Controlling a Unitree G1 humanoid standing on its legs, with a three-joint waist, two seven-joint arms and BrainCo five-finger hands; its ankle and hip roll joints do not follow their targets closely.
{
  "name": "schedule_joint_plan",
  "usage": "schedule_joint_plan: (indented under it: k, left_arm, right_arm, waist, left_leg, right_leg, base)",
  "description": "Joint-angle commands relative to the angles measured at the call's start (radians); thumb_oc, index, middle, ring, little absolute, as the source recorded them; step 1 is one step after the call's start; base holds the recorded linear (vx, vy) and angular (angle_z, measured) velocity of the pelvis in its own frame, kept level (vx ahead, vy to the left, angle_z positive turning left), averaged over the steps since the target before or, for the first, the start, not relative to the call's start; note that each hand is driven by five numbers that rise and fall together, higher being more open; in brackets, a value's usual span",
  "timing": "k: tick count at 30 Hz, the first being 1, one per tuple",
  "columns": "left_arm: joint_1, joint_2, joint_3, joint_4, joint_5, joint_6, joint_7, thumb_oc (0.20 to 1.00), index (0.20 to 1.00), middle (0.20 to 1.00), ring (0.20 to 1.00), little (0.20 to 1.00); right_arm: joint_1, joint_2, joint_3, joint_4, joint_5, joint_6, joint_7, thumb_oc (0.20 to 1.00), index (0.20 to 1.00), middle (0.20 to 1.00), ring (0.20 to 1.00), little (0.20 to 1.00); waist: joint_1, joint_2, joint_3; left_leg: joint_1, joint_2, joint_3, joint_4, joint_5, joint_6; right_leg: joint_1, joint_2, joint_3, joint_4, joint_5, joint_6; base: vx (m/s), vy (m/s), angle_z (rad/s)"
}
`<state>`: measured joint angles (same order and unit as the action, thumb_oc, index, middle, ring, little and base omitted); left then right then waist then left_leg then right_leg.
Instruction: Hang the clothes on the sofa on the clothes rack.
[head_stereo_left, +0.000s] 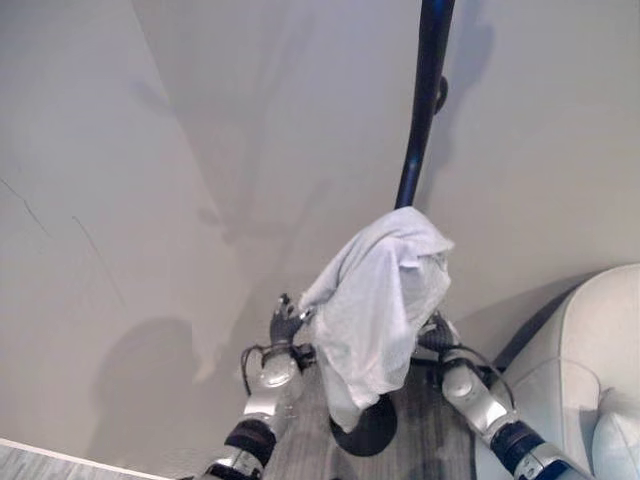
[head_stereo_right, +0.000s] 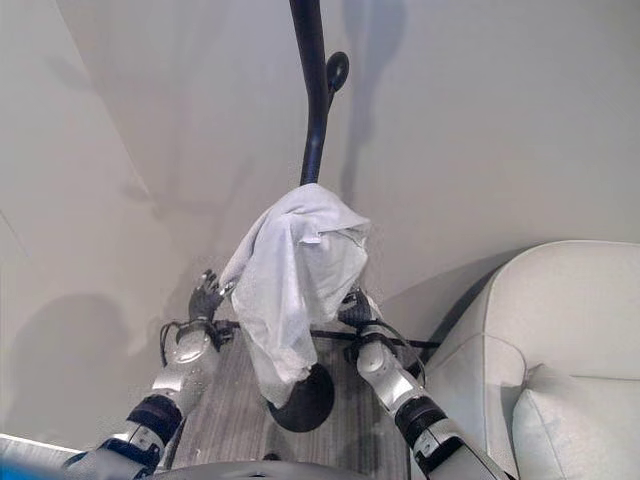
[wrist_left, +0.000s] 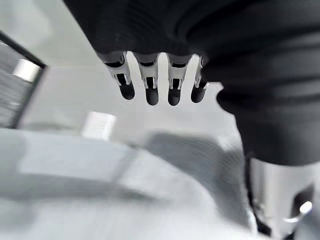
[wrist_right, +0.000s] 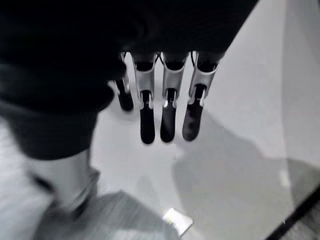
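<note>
Left hand (head_stereo_right: 205, 297): fingers (wrist_left: 150, 85) relaxed, holding nothing, just left of the cloth.
Garment: crumpled white cloth (head_stereo_right: 295, 290) draped on the tall black pole rack (head_stereo_right: 312, 100), between both hands.
Right hand (head_stereo_right: 355, 308): fingers (wrist_right: 167, 117) straight, empty, partly behind the cloth.
Sofa: pale cushioned sofa (head_stereo_right: 560, 340), right of the right hand.

A grey wood-grain floor (head_stereo_right: 225, 405) fills the lower middle of the frame, bounded by pale walls (head_stereo_left: 200, 150) above and to the left. On it stands the round black base (head_stereo_right: 305, 400) of a clothes rack (head_stereo_right: 312, 120), whose dark pole rises to the top centre of the frame. A white cloth (head_stereo_right: 295, 285) hangs from the rack over its lower pole, its bottom end just above the base. At the lower right a pale sofa (head_stereo_right: 560, 340) stands on the floor, with a cushion (head_stereo_right: 575, 425) lying on its seat in the corner of the frame
</note>
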<state>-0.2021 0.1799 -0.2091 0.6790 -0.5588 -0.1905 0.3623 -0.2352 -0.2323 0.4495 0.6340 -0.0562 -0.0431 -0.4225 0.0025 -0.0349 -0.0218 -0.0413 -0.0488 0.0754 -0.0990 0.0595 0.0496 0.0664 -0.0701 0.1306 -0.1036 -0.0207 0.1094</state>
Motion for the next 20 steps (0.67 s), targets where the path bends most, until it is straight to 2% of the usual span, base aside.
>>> schedule_joint_plan:
  k: [1, 4, 7, 9, 11, 12, 13, 15, 16, 17, 19, 20]
  left_arm:
    - [-0.009, 0.022, 0.059, 0.105, 0.012, -0.055, 0.008, 1.0, 1.0, 1.0, 1.0, 1.0]
    - [0.019, 0.017, 0.097, 0.155, 0.012, -0.07, 0.014, 1.0, 1.0, 1.0, 1.0, 1.0]
    - [0.063, -0.009, 0.204, 0.245, -0.097, -0.099, 0.027, 1.0, 1.0, 1.0, 1.0, 1.0]
    - [0.082, -0.025, 0.253, 0.31, -0.151, -0.101, 0.029, 1.0, 1.0, 1.0, 1.0, 1.0]
    - [0.109, -0.043, 0.286, 0.411, -0.198, -0.069, 0.001, 1.0, 1.0, 1.0, 1.0, 1.0]
    - [0.113, -0.044, 0.308, 0.512, -0.216, -0.036, -0.031, 1.0, 1.0, 1.0, 1.0, 1.0]
    - [0.114, -0.04, 0.316, 0.569, -0.209, -0.017, -0.049, 1.0, 1.0, 1.0, 1.0, 1.0]
    - [0.108, -0.04, 0.317, 0.602, -0.21, -0.001, -0.069, 1.0, 1.0, 1.0, 1.0, 1.0]
    - [0.115, -0.046, 0.297, 0.654, -0.19, 0.029, -0.123, 1.0, 1.0, 1.0, 1.0, 1.0]
    - [0.112, -0.045, 0.297, 0.657, -0.191, 0.028, -0.125, 1.0, 1.0, 1.0, 1.0, 1.0]
    - [0.112, -0.051, 0.246, 0.728, -0.109, 0.082, -0.213, 1.0, 1.0, 1.0, 1.0, 1.0]
    - [0.11, -0.051, 0.245, 0.73, -0.109, 0.081, -0.215, 1.0, 1.0, 1.0, 1.0, 1.0]
  right_arm:
    - [0.031, -0.007, -0.055, 0.027, 0.09, -0.049, -0.006, 1.0, 1.0, 1.0, 1.0, 1.0]
    - [0.073, 0.012, -0.08, 0.039, 0.106, -0.063, -0.024, 1.0, 1.0, 1.0, 1.0, 1.0]
    - [0.139, 0.072, -0.201, 0.049, 0.231, -0.1, -0.136, 1.0, 1.0, 1.0, 1.0, 1.0]
    - [0.167, 0.103, -0.244, 0.058, 0.296, -0.114, -0.153, 1.0, 1.0, 1.0, 1.0, 1.0]
    - [0.192, 0.159, -0.288, 0.12, 0.516, -0.153, -0.122, 1.0, 1.0, 1.0, 1.0, 1.0]
    - [0.199, 0.186, -0.303, 0.199, 0.655, -0.154, -0.067, 1.0, 1.0, 1.0, 1.0, 1.0]
    - [0.196, 0.199, -0.308, 0.266, 0.721, -0.149, -0.031, 1.0, 1.0, 1.0, 1.0, 1.0]
    - [0.185, 0.206, -0.312, 0.339, 0.783, -0.136, 0.014, 1.0, 1.0, 1.0, 1.0, 1.0]
    - [0.175, 0.22, -0.339, 0.495, 0.912, -0.099, 0.091, 1.0, 1.0, 1.0, 1.0, 1.0]
    - [0.169, 0.219, -0.341, 0.503, 0.914, -0.1, 0.098, 1.0, 1.0, 1.0, 1.0, 1.0]
    - [0.153, 0.215, -0.414, 0.688, 1.013, -0.054, 0.161, 1.0, 1.0, 1.0, 1.0, 1.0]
    - [0.149, 0.213, -0.417, 0.694, 1.014, -0.054, 0.166, 1.0, 1.0, 1.0, 1.0, 1.0]
  waist:
    - [0.039, 0.008, -0.046]
    - [0.042, 0.007, -0.049]
    - [0.041, 0.015, -0.053]
    - [0.039, 0.016, -0.053]
    - [0.038, 0.019, -0.054]
    - [0.04, 0.018, -0.054]
    - [0.042, 0.016, -0.054]
    - [0.044, 0.014, -0.052]
    - [0.048, 0.013, -0.052]
    - [0.049, 0.013, -0.051]
    - [0.046, 0.016, -0.051]
    - [0.047, 0.016, -0.051]
  left_leg:
    - [-0.013, 0.095, -0.005, 0.012, -0.021, -0.108]
    - [-0.009, 0.094, -0.004, 0.012, -0.023, -0.108]
    - [0.0, 0.091, 0.001, 0.012, -0.026, -0.108]
    - [0.004, 0.089, 0.001, 0.012, -0.029, -0.108]
    - [0.006, 0.088, 0.004, 0.012, -0.031, -0.109]
    - [0.007, 0.086, 0.006, 0.012, -0.033, -0.11]
    - [0.008, 0.086, 0.008, 0.012, -0.034, -0.111]
    - [0.007, 0.086, 0.01, 0.012, -0.034, -0.112]
    - [0.004, 0.085, 0.011, 0.012, -0.035, -0.113]
    - [0.004, 0.085, 0.011, 0.012, -0.036, -0.113]
    - [0.001, 0.086, 0.011, 0.012, -0.035, -0.115]
    - [0.0, 0.086, 0.011, 0.012, -0.035, -0.115]
  right_leg:
    - [0.046, -0.035, -0.029, 0.016, -0.064, 0.055]
    - [0.052, -0.037, -0.036, 0.016, -0.067, 0.056]
    - [0.06, -0.04, -0.045, 0.016, -0.071, 0.056]
    - [0.063, -0.042, -0.048, 0.016, -0.073, 0.057]
    - [0.062, -0.045, -0.05, 0.016, -0.071, 0.057]
    - [0.063, -0.045, -0.051, 0.016, -0.072, 0.056]
    - [0.064, -0.046, -0.053, 0.016, -0.072, 0.056]
    - [0.065, -0.046, -0.055, 0.016, -0.072, 0.056]
    - [0.066, -0.045, -0.057, 0.016, -0.072, 0.055]
    - [0.066, -0.045, -0.057, 0.016, -0.073, 0.055]
    - [0.065, -0.043, -0.06, 0.016, -0.073, 0.055]
    - [0.064, -0.043, -0.061, 0.016, -0.073, 0.055]
  base:
    - [0.0, 0.0, 0.0]
    - [0.01, -0.002, 0.01]
    - [0.04, 0.009, 0.02]
    - [0.02, 0.007, 0.0]
    - [0.0, 0.0, 0.0]
    - [0.0, 0.0, 0.0]
    - [0.0, 0.0, 0.0]
    - [0.0, 0.0, 0.0]
    - [0.0, 0.0, 0.0]
    - [0.01, 0.021, 0.03]
    - [0.0, 0.0, 0.0]
    - [0.0, 0.0, 0.0]
